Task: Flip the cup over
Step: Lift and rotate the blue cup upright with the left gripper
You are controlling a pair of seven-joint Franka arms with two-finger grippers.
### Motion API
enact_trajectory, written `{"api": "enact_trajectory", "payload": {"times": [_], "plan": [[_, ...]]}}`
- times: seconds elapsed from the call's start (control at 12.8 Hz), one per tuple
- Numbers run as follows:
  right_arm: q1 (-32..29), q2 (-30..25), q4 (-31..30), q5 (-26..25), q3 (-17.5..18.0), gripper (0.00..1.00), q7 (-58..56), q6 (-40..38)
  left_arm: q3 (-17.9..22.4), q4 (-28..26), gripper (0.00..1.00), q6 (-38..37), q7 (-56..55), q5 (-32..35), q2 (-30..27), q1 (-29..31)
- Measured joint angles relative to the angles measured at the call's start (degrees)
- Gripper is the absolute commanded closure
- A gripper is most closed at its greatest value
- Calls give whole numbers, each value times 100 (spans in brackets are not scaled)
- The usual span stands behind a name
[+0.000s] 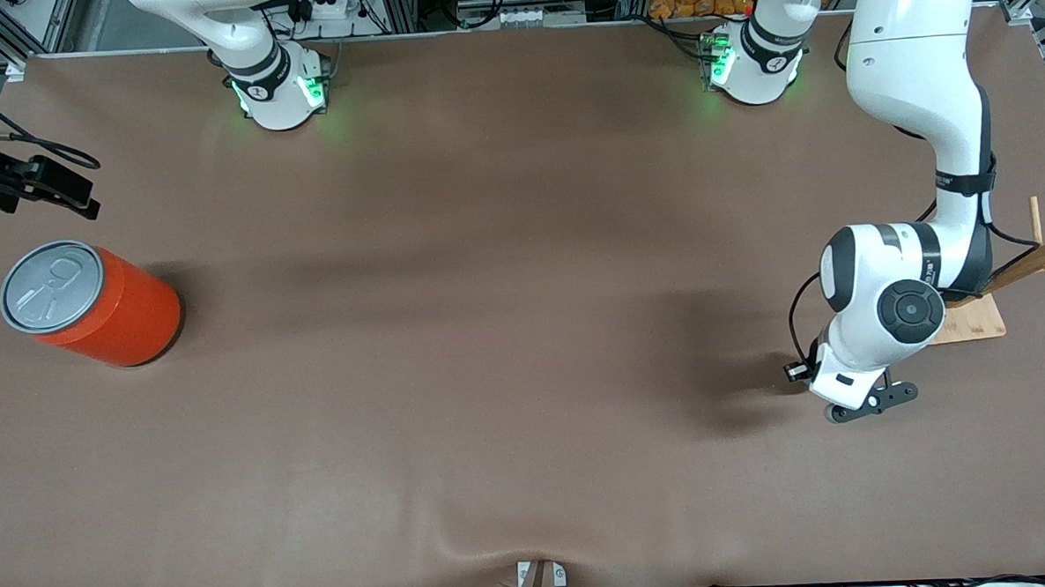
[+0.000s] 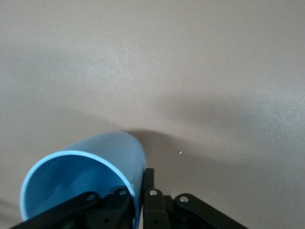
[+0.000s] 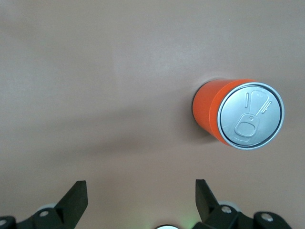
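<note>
Toward left arm's end of table, left gripper (image 2: 140, 198) clamped on rim wall of cup (image 2: 83, 183), one finger inside, cup tipped over bare mat. Rotate wrist slow, set down gently before letting go. Right gripper (image 3: 140, 200) spread wide, waits above orange can (image 1: 91, 303).

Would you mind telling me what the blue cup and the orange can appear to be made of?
The cup looks like thin plastic: even light-blue color, a soft matte sheen and a thin rim. The can has a smooth, matte orange body, either painted metal or a wrap, I cannot tell which. Its lid looks like brushed metal: grey, shiny, with a pressed pull-tab outline.
</note>
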Motion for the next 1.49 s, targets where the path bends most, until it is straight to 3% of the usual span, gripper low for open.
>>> {"api": "enact_trajectory", "payload": {"times": [0.08, 0.16, 1.18, 1.49], "plan": [[0, 0, 0, 0, 0, 0, 0, -5, 3, 5, 35, 0, 0, 0, -8, 11], [0, 0, 0, 0, 0, 0, 0, -10, 7, 9, 0, 0, 0, 0, -29, 29], [-17, 0, 0, 5, -31, 0, 0, -60, 30, 16, 0, -54, 0, 0, -218, 76], [-64, 0, 1, 10, -46, 0, 0, -72, 64, -119, 0, -130, 455, 0, -592, 414]]}}
